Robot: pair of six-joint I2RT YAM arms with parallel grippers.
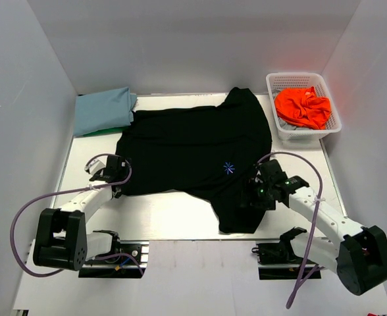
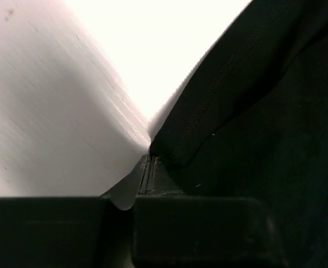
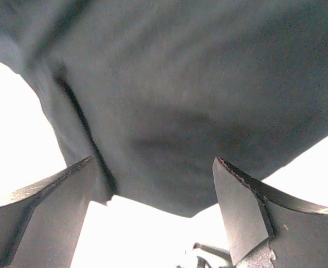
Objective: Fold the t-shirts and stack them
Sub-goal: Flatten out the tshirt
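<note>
No words, numbers or brand names can be read in any of the views. The only mark is a small blue starburst print [image 1: 228, 168] on the black t-shirt [image 1: 187, 148], toward its right side, and it carries no letters.

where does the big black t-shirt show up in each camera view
Top external: the large black fabric t-shirt lies spread across the middle of the white table, between both arms.
Left wrist: it fills the right half, its hem at the shut left gripper.
Right wrist: it fills the top, beyond the open right gripper.
Shared landmark: the bright white table beside its edge.
</note>
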